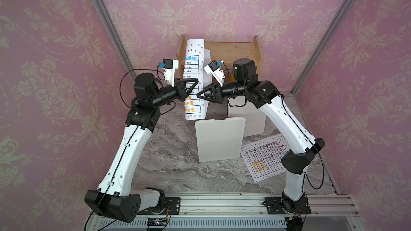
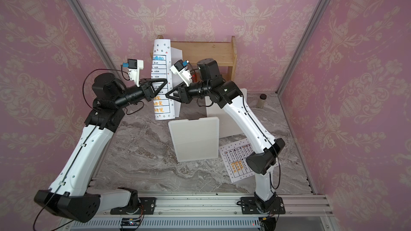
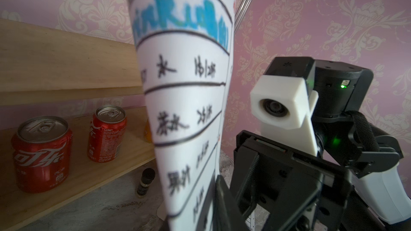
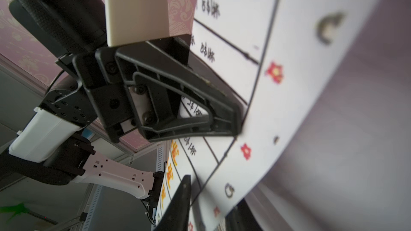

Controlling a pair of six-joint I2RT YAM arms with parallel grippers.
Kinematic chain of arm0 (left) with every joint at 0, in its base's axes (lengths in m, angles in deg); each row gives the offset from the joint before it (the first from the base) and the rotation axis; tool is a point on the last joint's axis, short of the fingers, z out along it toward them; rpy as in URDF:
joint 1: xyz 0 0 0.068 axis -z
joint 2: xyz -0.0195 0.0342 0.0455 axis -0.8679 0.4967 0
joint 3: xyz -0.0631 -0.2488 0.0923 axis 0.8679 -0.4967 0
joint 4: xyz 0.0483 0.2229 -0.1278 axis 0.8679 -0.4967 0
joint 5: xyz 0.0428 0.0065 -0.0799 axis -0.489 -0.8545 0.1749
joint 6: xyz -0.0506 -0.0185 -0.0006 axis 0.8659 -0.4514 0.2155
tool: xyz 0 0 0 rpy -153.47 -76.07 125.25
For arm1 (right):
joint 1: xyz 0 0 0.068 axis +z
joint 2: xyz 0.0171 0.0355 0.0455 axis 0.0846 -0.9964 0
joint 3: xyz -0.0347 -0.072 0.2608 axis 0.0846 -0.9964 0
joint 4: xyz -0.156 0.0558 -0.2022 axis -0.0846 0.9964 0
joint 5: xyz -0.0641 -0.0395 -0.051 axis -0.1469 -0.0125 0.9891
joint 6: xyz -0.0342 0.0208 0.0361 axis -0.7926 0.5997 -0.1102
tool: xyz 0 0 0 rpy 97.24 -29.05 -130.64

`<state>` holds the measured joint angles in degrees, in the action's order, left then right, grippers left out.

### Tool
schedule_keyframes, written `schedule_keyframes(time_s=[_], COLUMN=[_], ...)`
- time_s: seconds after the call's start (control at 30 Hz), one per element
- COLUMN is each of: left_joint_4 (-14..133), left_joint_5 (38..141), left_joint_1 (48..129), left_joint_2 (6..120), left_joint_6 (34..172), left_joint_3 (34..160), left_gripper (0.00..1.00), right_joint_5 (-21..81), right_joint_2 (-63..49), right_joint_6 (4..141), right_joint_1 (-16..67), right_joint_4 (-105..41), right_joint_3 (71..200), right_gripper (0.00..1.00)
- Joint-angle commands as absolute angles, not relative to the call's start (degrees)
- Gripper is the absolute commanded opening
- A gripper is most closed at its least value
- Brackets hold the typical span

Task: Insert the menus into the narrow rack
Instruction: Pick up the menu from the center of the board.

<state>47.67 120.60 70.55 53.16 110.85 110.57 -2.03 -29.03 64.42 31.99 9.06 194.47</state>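
One menu hangs upright and bowed in the air in front of the wooden shelf, with a black-ruled table, blue-green title and orange text. My left gripper is shut on its left side. My right gripper is closing on its right edge, just below. The right wrist view shows the sheet running between my fingers. A second menu lies flat on the table beside the right arm. A slim white rack stands at mid-table, below the held sheet.
A wooden shelf stands against the back wall, with two red cola cans on its lower board. A small dark bottle stands on the table under it. A white block sits behind the rack, and a jar at back right.
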Motion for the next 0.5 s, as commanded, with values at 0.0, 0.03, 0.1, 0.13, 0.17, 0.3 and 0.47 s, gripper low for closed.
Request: schedule_keyframes(time_s=[0.0,0.03,0.1,0.13,0.17,0.3,0.47], left_joint_4=[47.5,47.3,47.2,46.9,46.9,46.5,45.5], left_joint_5=[121.7,121.5,121.0,120.5,120.2,118.6,115.5], left_joint_1=[70.4,70.4,70.5,70.5,70.4,70.3,69.5], left_joint_2=[51.8,51.8,51.9,51.8,51.7,50.8,48.4], left_joint_6=[109.4,109.2,108.8,108.6,108.4,107.9,107.7], left_joint_3=[110.0,110.0,109.9,109.9,109.8,108.8,105.3], left_gripper=[0.24,0.25,0.34,0.45,0.54,0.88,0.99], right_joint_5=[-2.6,-2.6,-2.8,-2.9,-2.7,-1.9,-1.0], right_joint_2=[-29.5,-29.4,-29.3,-29.3,-29.2,-28.1,-24.8], right_joint_6=[65.0,65.0,64.7,64.3,64.0,63.1,63.8], right_joint_1=[32.1,32.2,32.2,32.2,32.2,32.1,31.8], right_joint_4=[8.0,8.1,8.4,8.8,9.1,9.8,6.6], right_joint_3=[195.9,195.9,195.9,196.0,196.0,195.4,190.3], right_gripper=[0.16,0.12,0.03,0.0,0.0,0.0,0.0])
